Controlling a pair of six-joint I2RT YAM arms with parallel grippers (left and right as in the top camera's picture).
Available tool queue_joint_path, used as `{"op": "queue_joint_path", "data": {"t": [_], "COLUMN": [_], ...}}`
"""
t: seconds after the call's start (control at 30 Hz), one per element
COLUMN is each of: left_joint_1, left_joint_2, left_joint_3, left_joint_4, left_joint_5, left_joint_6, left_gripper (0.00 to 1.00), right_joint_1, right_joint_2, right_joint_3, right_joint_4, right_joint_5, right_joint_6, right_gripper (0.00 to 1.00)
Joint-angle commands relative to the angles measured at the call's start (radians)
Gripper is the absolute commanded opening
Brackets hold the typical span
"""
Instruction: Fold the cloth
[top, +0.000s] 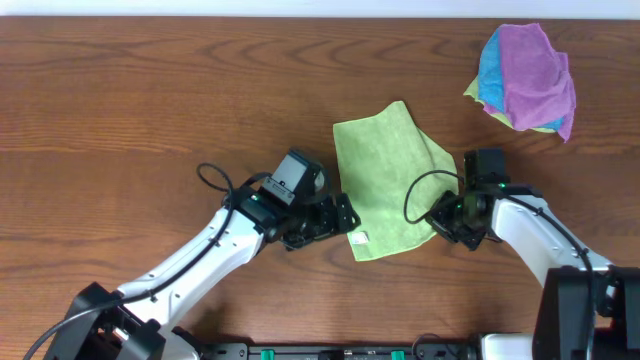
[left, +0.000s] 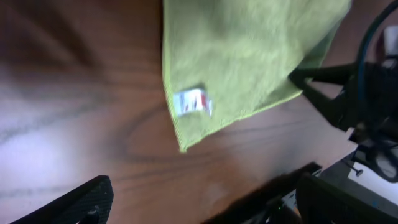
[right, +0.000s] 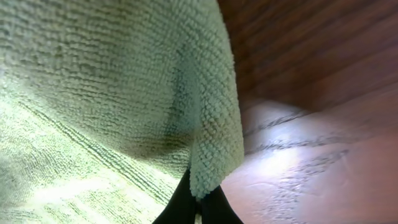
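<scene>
From overhead, you see the cloth (top: 385, 180) lying on the wooden counter (top: 120, 100), lime-green, with its small white tag (top: 359, 238) at the near left corner. Its right side looks drawn in and not flat. Your left end effector (top: 347, 213) sits just beside the cloth's left edge, close to the tag corner, not touching it as far as this view shows. Your right end effector (top: 440, 218) is at the cloth's near right edge. Well apart from the cloth, far and to its right, a purple cloth (top: 535, 65) lies heaped on a blue cloth (top: 490, 75).

In the left wrist view, the cloth fills the upper middle, and the tag faces up near the corner that points toward you. The left fingers (left: 74, 202) stand wide apart at the bottom corners of the picture, with bare counter between them and nothing held. At the cloth's right edge you can see the black tip of the right end effector meeting the fabric.

In the right wrist view, the cloth's looped pile covers most of the picture. The right fingers (right: 186, 205) are pressed together on a hanging fold of the cloth's edge, which is raised off the counter.
</scene>
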Motion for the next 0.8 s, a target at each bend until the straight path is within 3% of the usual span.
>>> {"op": "queue_joint_path", "data": {"t": [0.0,0.2,0.47,0.77], "left_joint_1": [-0.009,-0.017,-0.113,-0.127], "left_joint_2": [0.023,0.024,0.024,0.026], "left_joint_3": [0.020,-0.005,-0.151,-0.165], "left_joint_4": [-0.034,-0.016,0.283,0.332], "left_joint_5": [0.035,0.046,0.031,-0.072], "left_joint_6": [-0.058,-0.108,-0.297,-0.365], "left_gripper": [0.95,0.95,0.95,0.95], "right_joint_1": [0.007,0.007,0.007,0.007], "right_joint_2": [-0.027,-0.035,-0.036,-0.036], "right_joint_3": [0.003,0.020,0.034,0.034], "right_joint_4": [0.000,0.000,-0.001,0.005], "right_joint_5": [-0.007,-0.008,-0.024,-0.046], "right_joint_6": [0.021,0.024,0.024,0.024], "right_gripper": [0.01,0.01,0.01,0.01]}}
